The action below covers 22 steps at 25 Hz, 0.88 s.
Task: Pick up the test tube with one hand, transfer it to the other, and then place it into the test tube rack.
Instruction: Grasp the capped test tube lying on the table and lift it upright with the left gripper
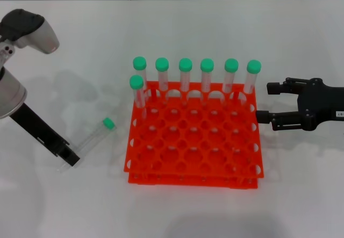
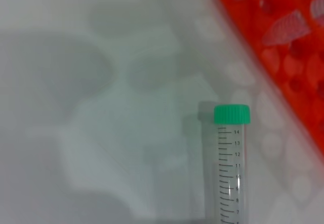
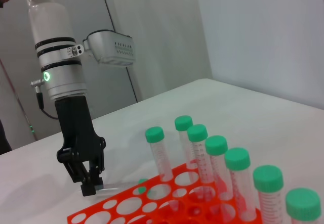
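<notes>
The tube [image 1: 95, 138] lies on its side on the table [image 1: 80, 206], just left of the rack [image 1: 192, 141], its green cap [image 1: 109, 123] pointing up toward the rack's far-left corner and its conical end under my left gripper [image 1: 69, 159]. My fingers are down at that tail end, closed narrow around the clear barrel; from the right wrist view the tube looks pinched at the fingertips while the rest of it is low over the table, though I cannot tell whether the capped end touches it or not. In my left wrist view the barrel runs straight out from me, graduations up, cap farthest away.

I judge it light and stiff, empty by the look of it, with smooth, slick plastic walls. Held this near the tip it may pivot or slide, since the barrel narrows there; a hold farther up the straight wall would sit truer, and the ribbed cap is the least slippery part. It should not crush under a modest squeeze.

My right gripper [image 1: 264, 104] waits on the far side of the rack, level with its back rows, fingers spread wide and holding nothing. Seven more tubes [image 1: 185, 77] stand along the rack's back edge.
</notes>
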{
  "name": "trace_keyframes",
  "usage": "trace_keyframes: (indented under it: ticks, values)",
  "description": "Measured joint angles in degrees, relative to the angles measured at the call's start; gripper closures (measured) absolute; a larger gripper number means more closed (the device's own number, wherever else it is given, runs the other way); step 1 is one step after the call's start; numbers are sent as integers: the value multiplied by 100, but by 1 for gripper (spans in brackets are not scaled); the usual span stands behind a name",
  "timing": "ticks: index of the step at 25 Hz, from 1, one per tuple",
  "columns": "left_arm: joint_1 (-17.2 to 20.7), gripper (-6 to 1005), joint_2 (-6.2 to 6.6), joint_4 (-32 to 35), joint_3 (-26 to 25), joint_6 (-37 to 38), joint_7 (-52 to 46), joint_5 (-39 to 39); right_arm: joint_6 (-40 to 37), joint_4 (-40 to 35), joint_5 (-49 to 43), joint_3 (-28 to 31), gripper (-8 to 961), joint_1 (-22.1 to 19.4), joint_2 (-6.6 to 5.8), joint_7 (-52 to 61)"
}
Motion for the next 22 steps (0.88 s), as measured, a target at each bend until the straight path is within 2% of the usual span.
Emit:
trace_keyframes:
  ticks: [6, 11, 16, 22]
  values:
    - [-4, 796, 46, 10, -209, 16, 12, -46, 18, 0, 18, 10, 93, 16, 0, -22]
    - [103, 794, 88, 102, -688, 7, 60, -60, 34, -6, 58, 15, 93, 17, -7, -24]
    - [457, 792, 116, 625, -1219, 32, 205, -325, 81, -11, 90, 14, 93, 15, -9, -34]
    - [1086, 789, 247, 1415, -1594, 3, 362, -1406, 89, -44, 158, 13, 93, -4, -9, -47]
